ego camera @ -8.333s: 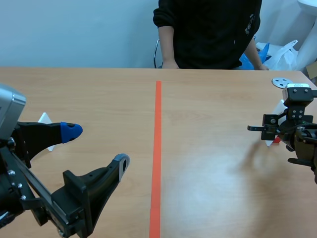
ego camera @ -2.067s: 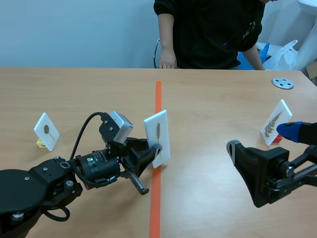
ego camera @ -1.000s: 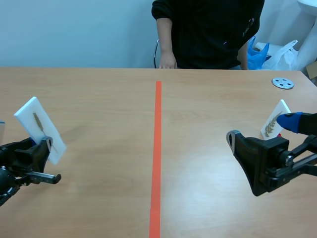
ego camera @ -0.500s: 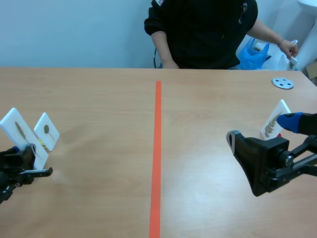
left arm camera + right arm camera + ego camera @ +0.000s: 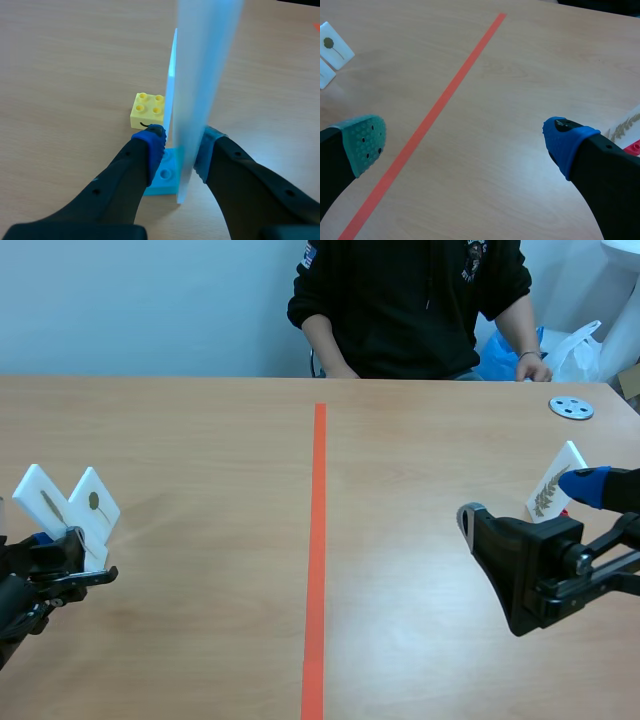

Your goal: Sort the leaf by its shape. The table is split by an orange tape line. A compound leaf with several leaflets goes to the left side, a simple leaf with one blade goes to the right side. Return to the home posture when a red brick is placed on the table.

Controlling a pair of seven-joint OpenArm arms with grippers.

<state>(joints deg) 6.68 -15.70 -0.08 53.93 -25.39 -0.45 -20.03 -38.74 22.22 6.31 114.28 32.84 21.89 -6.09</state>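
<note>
In the scene view, the left pincer (image 5: pixel 68 552) is seen low at the near left of the bench (image 5: pixel 200 440). It is closed on a white leaf card (image 5: pixel 42 502), which is held tilted, well to the left of the orange tape line (image 5: pixel 318 540). The leaf on it looks narrow, but whether it is a single blade cannot be told. A second card (image 5: pixel 95 505) with a round leaf stands just beside it. The right pincer (image 5: pixel 527 502) is held wide open on the right side, gripping nothing, near a third card (image 5: pixel 556 483) bearing a feathery leaf. A person (image 5: pixel 410 300) is seated across the bench. In the left wrist view, the leaf card is seen edge-on, pressed between the two fingers, with a blue brick (image 5: pixel 165 176) at its foot. The second card's yellow brick (image 5: pixel 148 110) lies just ahead, almost touching. In the right wrist view, only bare bench and tape are seen between the spread fingers. Trouble is judged most likely at release. With the card tilted and the bricks so close, the second card could be knocked over as the fingers are opened. The leaf card could also be tipped if it is let go before its brick lies flat. A mis-sort is also possible, should the leaf prove simple.
</note>
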